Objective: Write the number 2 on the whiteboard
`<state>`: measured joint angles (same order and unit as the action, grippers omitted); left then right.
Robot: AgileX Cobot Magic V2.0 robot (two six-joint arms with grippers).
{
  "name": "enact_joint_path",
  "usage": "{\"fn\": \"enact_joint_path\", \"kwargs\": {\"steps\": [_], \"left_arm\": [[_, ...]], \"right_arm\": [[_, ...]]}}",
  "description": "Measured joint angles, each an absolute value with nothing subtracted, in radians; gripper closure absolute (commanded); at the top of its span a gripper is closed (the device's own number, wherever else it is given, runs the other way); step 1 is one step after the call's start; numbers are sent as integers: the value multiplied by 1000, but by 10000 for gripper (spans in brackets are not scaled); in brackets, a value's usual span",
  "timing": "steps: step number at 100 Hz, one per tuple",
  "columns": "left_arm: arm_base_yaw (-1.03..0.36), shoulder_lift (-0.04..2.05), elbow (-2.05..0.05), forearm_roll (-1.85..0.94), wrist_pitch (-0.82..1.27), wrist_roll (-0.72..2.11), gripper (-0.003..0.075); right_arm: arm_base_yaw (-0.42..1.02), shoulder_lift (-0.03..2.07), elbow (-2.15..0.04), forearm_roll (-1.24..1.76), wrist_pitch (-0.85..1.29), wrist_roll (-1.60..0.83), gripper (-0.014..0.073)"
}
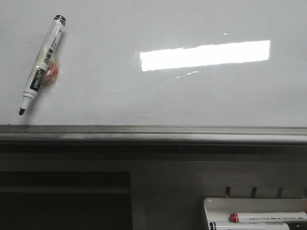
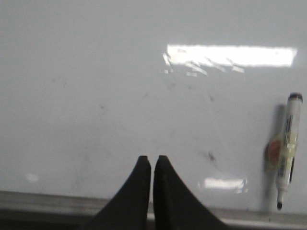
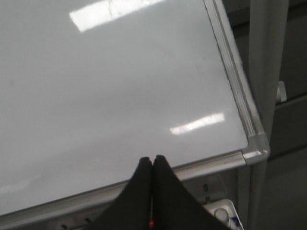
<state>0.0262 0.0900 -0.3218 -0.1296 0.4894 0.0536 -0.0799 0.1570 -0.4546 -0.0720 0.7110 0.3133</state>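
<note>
On the whiteboard point(image 1: 192, 96), a black marker point(image 1: 43, 62), seemingly taped; no numeral

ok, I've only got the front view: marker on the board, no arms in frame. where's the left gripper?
Observer: Left gripper hangs over the whiteboard near its lower edge, jaws together with nothing in them. The marker lies off to its side, apart from it.
Operator: and the right?
Observer: Right gripper is shut too, empty, just off the board's edge near the corner bracket.
Operator: any ink on the board?
Observer: No numeral. The left wrist view shows only faint grey smudges.
</note>
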Motion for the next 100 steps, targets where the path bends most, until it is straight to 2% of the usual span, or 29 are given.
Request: {"fn": "enact_joint_path", "kwargs": {"steps": [13, 20, 27, 31, 39, 46, 58, 82, 100], "left_arm": [[26, 158, -356, -171, 558, 103, 731], [26, 182, -360, -238, 560, 166, 677], [14, 201, -360, -332, 560, 291, 566], [0, 212, -360, -398, 560, 364, 468], [-41, 230, -360, -553, 546, 515, 322], [-77, 248, -360, -709, 520, 598, 255], [-120, 291, -356, -898, 450, 664, 263], [-132, 393, -357, -991, 365, 769, 262], [-132, 482, -354, -1147, 356, 988, 262]], "right_arm": [[-80, 189, -506, -18, 776, 301, 645], [-80, 190, -508, 20, 790, 299, 645], [-80, 190, -509, 41, 796, 299, 645], [-80, 190, -509, 49, 798, 299, 645], [-80, 190, -509, 55, 803, 299, 645], [-80, 190, -509, 55, 807, 299, 645], [-77, 190, -509, 57, 793, 297, 645], [-34, 190, -510, 50, 769, 297, 645], [-7, 190, -510, 31, 765, 297, 645]]}}
